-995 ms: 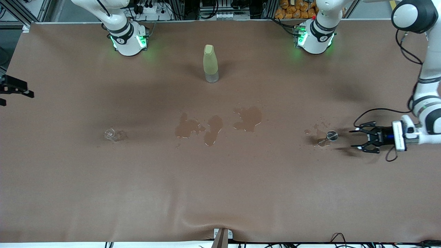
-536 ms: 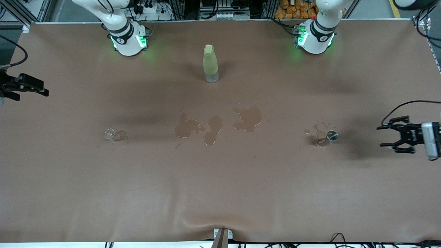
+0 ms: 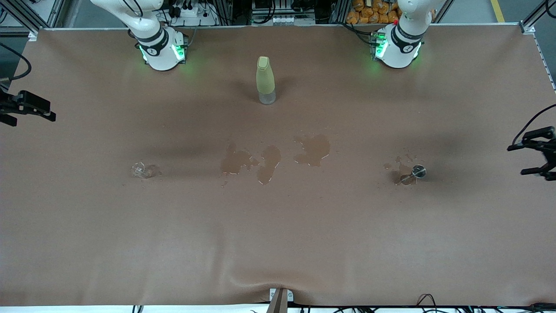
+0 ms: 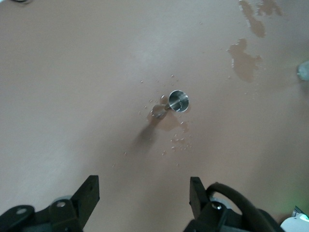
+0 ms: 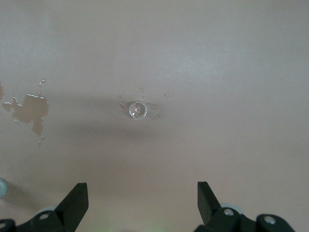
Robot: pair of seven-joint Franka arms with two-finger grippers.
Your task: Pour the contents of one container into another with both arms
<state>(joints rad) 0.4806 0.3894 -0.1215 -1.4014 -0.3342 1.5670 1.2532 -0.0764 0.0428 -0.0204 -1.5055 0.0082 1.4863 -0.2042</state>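
Metal cup: we see a small shiny steel cup [image 3: 418, 171] with a round open mouth and a thin stem, standing on the worktop [image 3: 278, 243] in a little wet patch, under and ahead of the left pincer.
Glass cup: we see a tiny clear glass [image 3: 140, 169], round and see-through, with droplets around it, on the worktop below and ahead of the right pincer.
Bottle: a tall bottle [image 3: 265, 80] with a pale yellow-green matte sleeve and cap and a clear base stands upright between the two arm bases, well apart from both pincers.
Left pincer: we find the left pincer [image 3: 535, 159] up in the air at the left arm's end of the worktop, its black fingers [image 4: 86, 197] spread wide and holding nothing; the metal cup lies apart from it, toward the middle of the worktop.
Right pincer: the right pincer [image 5: 140, 203] hangs over the right arm's end, fingers wide apart and empty; the glass is well clear of it.
Spills: we see dark wet blotches [image 3: 269, 161] with ragged edges on the brown, smooth, faintly rippled cover, between the two cups.
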